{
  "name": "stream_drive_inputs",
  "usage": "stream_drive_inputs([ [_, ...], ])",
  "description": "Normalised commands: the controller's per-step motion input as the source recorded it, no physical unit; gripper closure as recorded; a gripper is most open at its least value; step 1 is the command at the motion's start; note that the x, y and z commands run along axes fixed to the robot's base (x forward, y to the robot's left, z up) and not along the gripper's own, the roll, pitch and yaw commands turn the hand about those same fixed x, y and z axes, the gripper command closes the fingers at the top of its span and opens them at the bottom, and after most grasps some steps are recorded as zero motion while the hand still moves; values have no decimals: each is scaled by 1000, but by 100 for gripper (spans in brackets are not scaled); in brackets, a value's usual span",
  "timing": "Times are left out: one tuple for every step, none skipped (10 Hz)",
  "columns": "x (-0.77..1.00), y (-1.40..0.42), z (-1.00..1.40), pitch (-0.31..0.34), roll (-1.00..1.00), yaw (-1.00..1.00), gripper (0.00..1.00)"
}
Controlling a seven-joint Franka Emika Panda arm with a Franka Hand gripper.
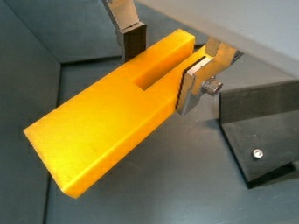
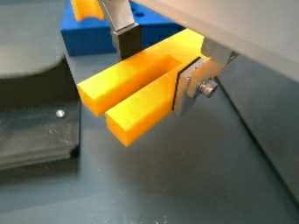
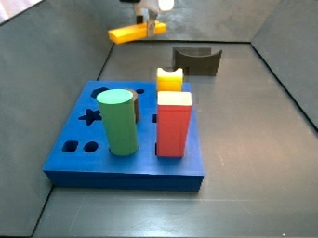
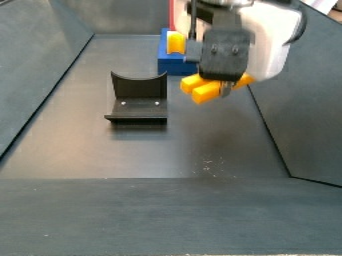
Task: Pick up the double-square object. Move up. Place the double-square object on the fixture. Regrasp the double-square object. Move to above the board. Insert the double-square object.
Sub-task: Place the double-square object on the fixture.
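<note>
- No brand, label or writing can be read on any piece or on the rig in these views.
- The gripper [image 1: 163, 59] hangs in the air above the floor, off to the side of the fixture [image 4: 136, 98] and well apart from it in both side views [image 3: 196, 60].
- Its flat silver fingers [image 2: 191, 83] pinch the double-square object [image 1: 111, 114] — one dark pad on each long side, near one end of the bar.
- In both wrist views the bar [image 2: 138, 87] sticks out from between the fingers roughly level, its profile showing as two square prongs with a slot between them.
- In a side view the yellow-orange bar [image 3: 134, 33] floats clear of the floor, above and beside the fixture, touching nothing but the fingers; in a side view its two prongs and its other end show either side of the gripper body.
- The blue board [image 3: 74, 149] lies flat, the fixture just beyond its far edge.
- Standing in the board: a green cylinder [image 3: 118, 121], a red rectangular block [image 3: 174, 125] and, behind the red one, a shorter bright-yellow block [image 3: 169, 78] with a notched top.
- Star and paired-circle cut-outs [image 3: 85, 132] sit open beside the cylinder.
</note>
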Motion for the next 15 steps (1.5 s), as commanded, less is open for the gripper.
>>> stream_drive_inputs([
  [-25,-5,1000,70,101,10,100],
  [-28,-7,1000,75,108,16,100],
  [-30,-6,1000,75,107,15,100],
  [-27,-4,904,71,92,12,100],
  [-27,-1,813,73,83,10,100],
  [-15,1,627,73,71,9,100],
  [-8,5,481,80,67,9,100],
  [-1,8,285,95,70,12,100],
  [3,8,188,100,71,14,100],
  [1000,-349,49,-54,45,1000,100],
  [1000,-349,39,-53,43,1000,100],
  [1000,-294,19,-49,44,1000,100],
  [1000,-267,15,-45,43,1000,100],
  [1000,-228,9,-38,42,1000,100],
  [1000,-207,4,-34,41,1000,100],
])
